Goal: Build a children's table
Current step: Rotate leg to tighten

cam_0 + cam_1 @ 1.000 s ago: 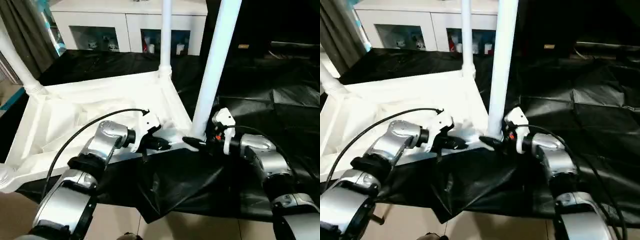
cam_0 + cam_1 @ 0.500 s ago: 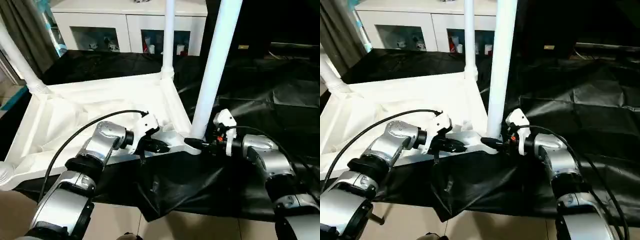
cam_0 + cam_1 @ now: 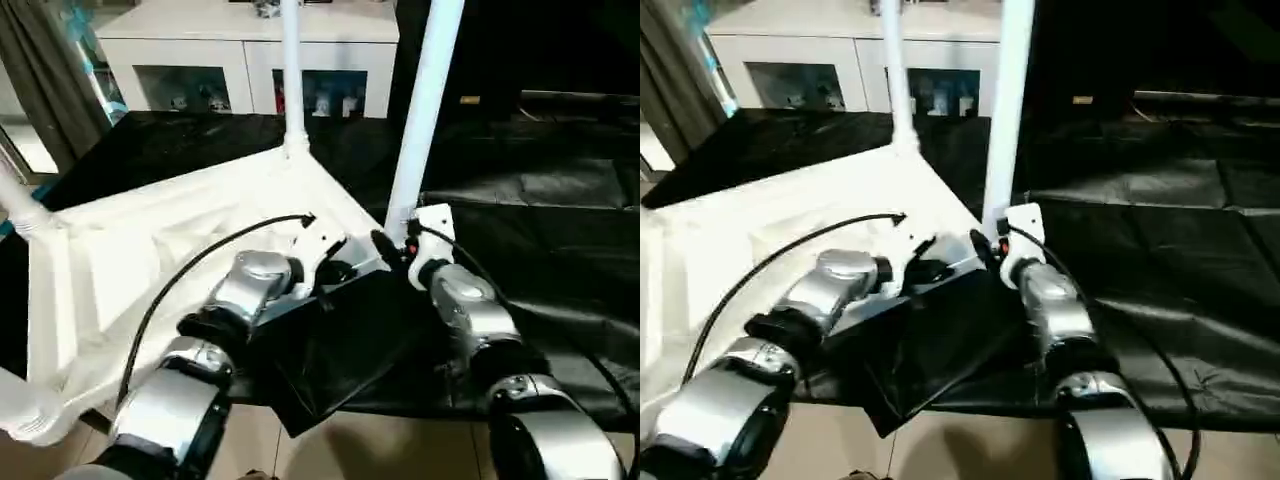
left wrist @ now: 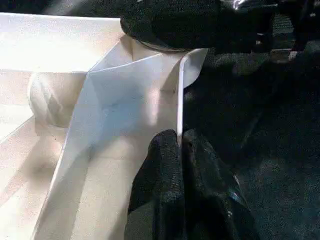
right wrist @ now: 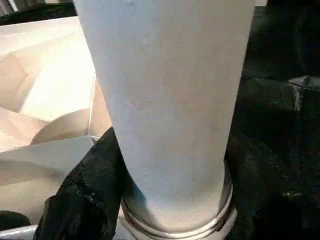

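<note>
The children's table [image 3: 150, 250] lies upside down, all white, with its ribbed underside facing up. Tube legs stand in the corner sockets, one at the far corner [image 3: 292, 80] and one at the near right corner [image 3: 425, 110]. My left gripper [image 4: 179, 145] is shut on the thin rim wall of the table beside that near right corner. My right gripper [image 3: 385, 245] is at the base of the near right leg [image 5: 170, 100]. Its black fingers [image 5: 85, 195] press against both sides of the tube just above the socket.
A wrinkled black sheet [image 3: 540, 230] covers the floor under and to the right of the table. A white glass-door cabinet [image 3: 250, 60] stands behind it and a grey curtain [image 3: 50, 70] hangs at the left. Pale tiled floor [image 3: 350, 450] shows in front.
The whole picture has shifted, so the camera moved. My right fingers have closed in on the base of the leg. My left gripper keeps its pinch on the rim.
</note>
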